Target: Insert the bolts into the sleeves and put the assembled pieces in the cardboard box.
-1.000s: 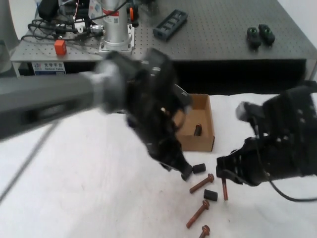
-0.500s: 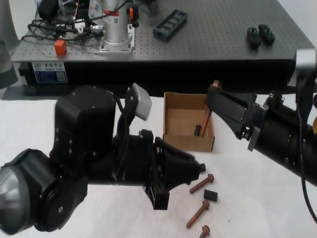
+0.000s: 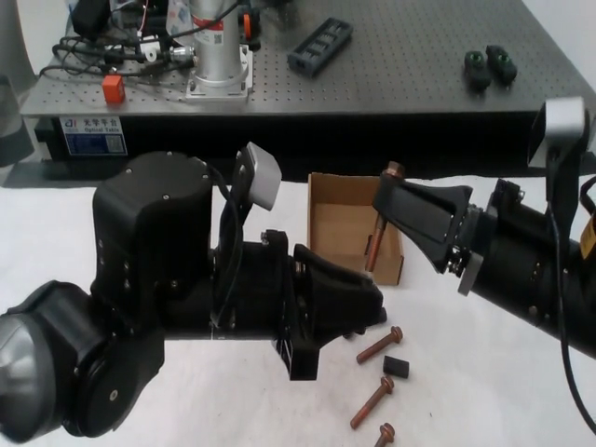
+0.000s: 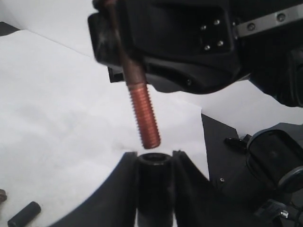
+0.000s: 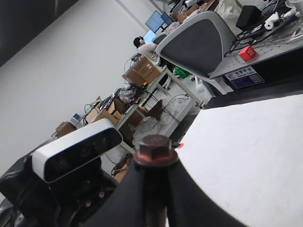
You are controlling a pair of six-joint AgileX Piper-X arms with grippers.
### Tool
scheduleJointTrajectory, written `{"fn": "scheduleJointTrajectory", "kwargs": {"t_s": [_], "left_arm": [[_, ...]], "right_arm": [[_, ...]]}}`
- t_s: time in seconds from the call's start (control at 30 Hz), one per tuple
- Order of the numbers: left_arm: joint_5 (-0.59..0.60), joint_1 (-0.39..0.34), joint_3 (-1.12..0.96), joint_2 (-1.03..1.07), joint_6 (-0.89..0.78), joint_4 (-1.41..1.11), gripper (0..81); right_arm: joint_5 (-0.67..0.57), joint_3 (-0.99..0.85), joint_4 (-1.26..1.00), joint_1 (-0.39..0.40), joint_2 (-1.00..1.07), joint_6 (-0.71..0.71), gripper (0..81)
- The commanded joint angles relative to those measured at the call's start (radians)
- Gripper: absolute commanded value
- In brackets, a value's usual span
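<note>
Right hand (image 5: 152,164) is clamped on a bolt (image 4: 144,116) just under its head, threaded end pointing down. Left hand (image 4: 154,159) is clamped on a black sleeve (image 4: 152,189), open end up. Bolt tip sits just above the sleeve mouth with a thin gap, so it is not in yet. Both are held in the air, close to the right front corner of the cardboard box (image 3: 317,219).

Risks, as I judge them:
- The bolt leans off the sleeve's axis. Pushed down like this, the tip may catch the rim rather than enter the bore.
- A catch on the rim could twist or push the sleeve out of the left hand's fingers.
- The bolt is gripped near the head only. Side load at the tip may swing it in the grip and make the lean worse.
- A dropped part lands on the white counter (image 3: 494,400) among the loose bolts (image 3: 379,345) and the two spare sleeves (image 3: 397,366), and may roll.
- The two hands are very close, so overshoot could knock them together.

Writing: a small printed label (image 3: 91,128) sits on the front edge of the metal table behind, reading "光学平台 Optical Table". Nothing readable on the box, bolt or sleeve.
</note>
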Motion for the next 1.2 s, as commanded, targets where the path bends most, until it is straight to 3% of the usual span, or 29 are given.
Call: {"fn": "scheduleJointTrajectory", "kwargs": {"t_s": [0.0,0.57,0.97,1.17], "left_arm": [[-0.009,0.0,-0.003,-0.013,-0.012,-0.027,0.7],[-0.067,0.0,-0.003,-0.013,-0.063,-0.097,0.7],[0.025,0.0,-0.003,-0.013,-0.063,-0.115,0.7],[-0.071,0.0,-0.003,-0.013,-0.071,-0.13,0.7]], "right_arm": [[-0.041,0.004,-0.005,0.003,-0.007,-0.012,1.0],[-0.087,0.004,0.025,0.003,-0.007,-0.065,1.0],[-0.083,0.004,0.03,0.003,-0.007,-0.08,1.0],[-0.119,0.004,0.03,0.003,-0.007,-0.137,1.0]]}}
